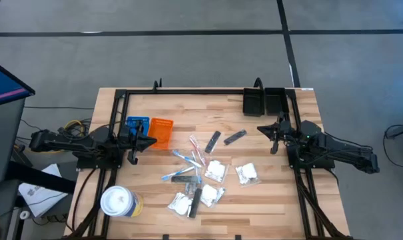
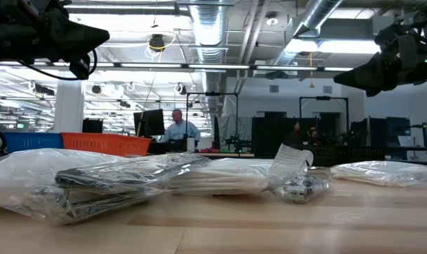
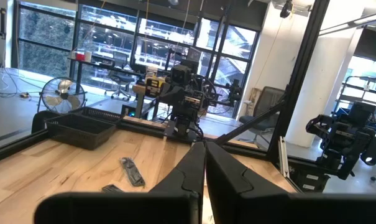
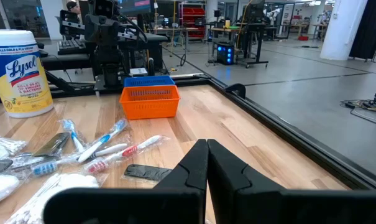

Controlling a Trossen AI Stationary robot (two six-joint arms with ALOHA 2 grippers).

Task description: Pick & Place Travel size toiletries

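Toiletries (image 1: 200, 175) mid-table; trays (image 1: 150, 133) left; wipes tub near-left corner.

Two matte black jointed arms, tapered two-finger tips.

Both grippers (image 1: 142, 141) (image 1: 266, 129) closed, raised, apart.

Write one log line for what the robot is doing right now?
left gripper: fingers shut, empty, by orange tray | right gripper: fingers shut, empty, near black bins | toiletries: untouched mid-table
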